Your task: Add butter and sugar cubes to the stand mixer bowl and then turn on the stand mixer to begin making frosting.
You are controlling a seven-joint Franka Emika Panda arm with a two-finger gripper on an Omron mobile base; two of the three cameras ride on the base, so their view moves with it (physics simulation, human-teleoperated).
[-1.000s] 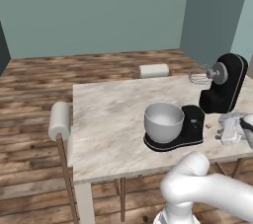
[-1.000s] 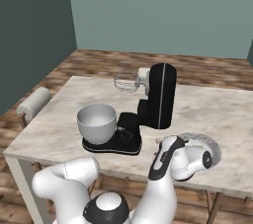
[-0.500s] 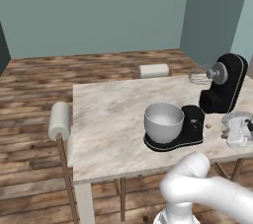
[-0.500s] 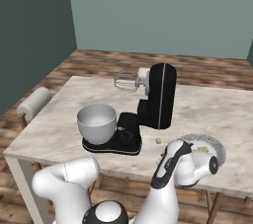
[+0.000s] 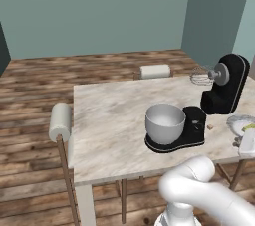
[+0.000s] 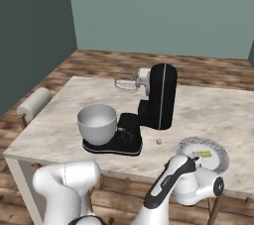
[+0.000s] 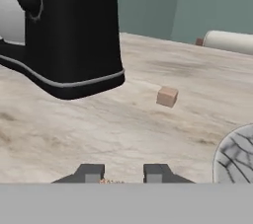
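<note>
Writing: no brand, label or lettering can be read on any object.
Tool: the tool [image 7: 123, 174] sits low over the marble worktop [image 5: 112, 120] at its near right edge; its two dark fingertips [image 7: 90, 173] stand a narrow gap apart. A thin speckled sliver shows between them at the very bottom of the hand view, too small to name, so I cannot tell whether anything is gripped.
Stand mixer: the glossy black stand mixer [image 6: 161, 96] stands upright near the middle of the worktop, head tilted up, wire whisk [image 6: 126, 82] in the air above the bowl. In the hand view its black body [image 7: 74, 25] rises ahead and to the left of the tool, near but not touching.
Stand mixer bowl: the silver-grey stand mixer bowl [image 5: 165, 122] rests on the mixer's flat black base [image 5: 191, 129].
Sugar cube: one small tan cube [image 7: 167, 96] lies on the worktop just beside the mixer base, ahead of the tool and slightly right, apart from the fingertips; also seen at [image 6: 159, 141].
Butter: a pale-yellow stick [image 6: 204, 154] lies on the shallow grey plate [image 6: 218, 156], right of the tool.
Plate edge: its rim [image 7: 236, 156] shows at the lower right of the hand view.
</note>
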